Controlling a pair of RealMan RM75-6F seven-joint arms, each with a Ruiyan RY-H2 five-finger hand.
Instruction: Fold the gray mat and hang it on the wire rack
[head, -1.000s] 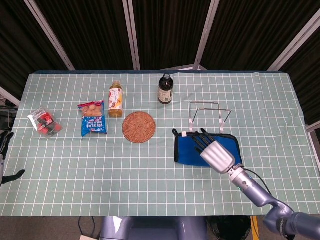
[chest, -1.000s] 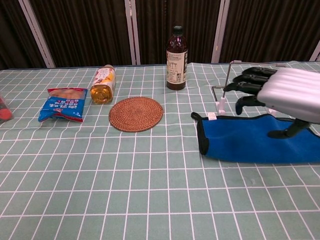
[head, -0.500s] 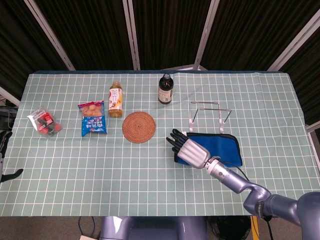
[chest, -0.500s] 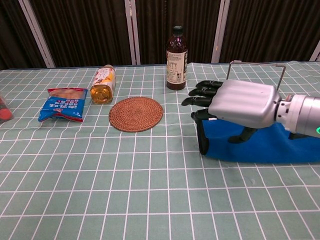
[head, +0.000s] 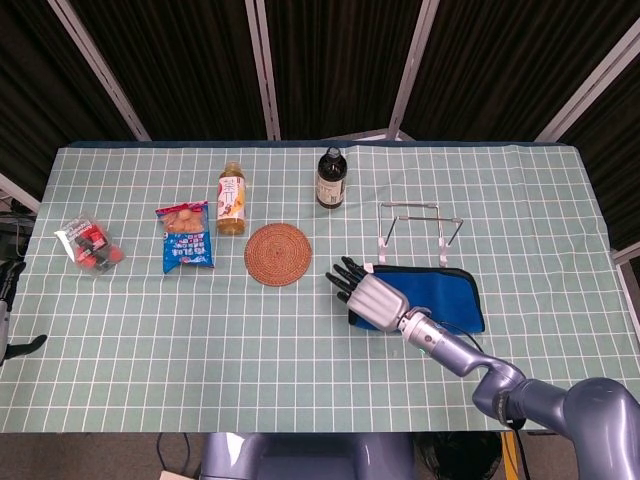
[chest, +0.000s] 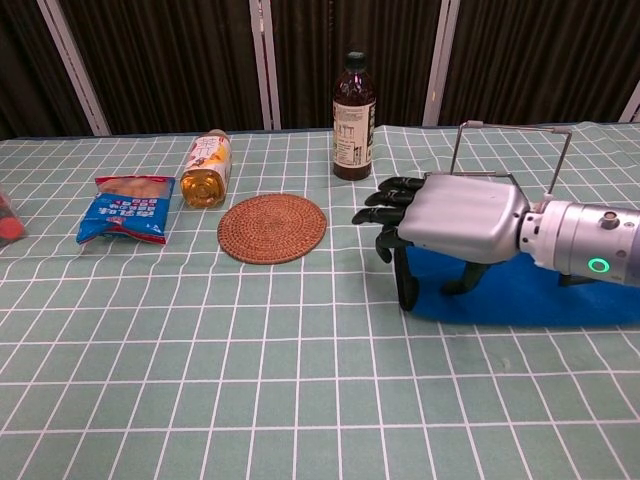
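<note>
The mat (head: 445, 297) (chest: 530, 292) is blue with a black trim and lies flat on the checked tablecloth, just in front of the wire rack (head: 420, 228) (chest: 510, 150). My right hand (head: 365, 293) (chest: 450, 218) hovers over the mat's left end, palm down. Its dark fingers (chest: 385, 200) are spread and reach past the trimmed left edge, while the thumb points down at the mat. It holds nothing. Only a dark sliver of my left hand (head: 8, 285) shows at the far left edge of the head view.
A dark bottle (head: 330, 178) (chest: 353, 118) stands left of the rack. A round woven coaster (head: 278, 254) (chest: 272, 228), a lying orange drink bottle (head: 231, 198), a blue snack packet (head: 185, 236) and a red packet (head: 90, 245) lie further left.
My right hand has slid left across the mat, from over its right half to its left end, and its fingers now overhang the left edge. The mat has not moved.
</note>
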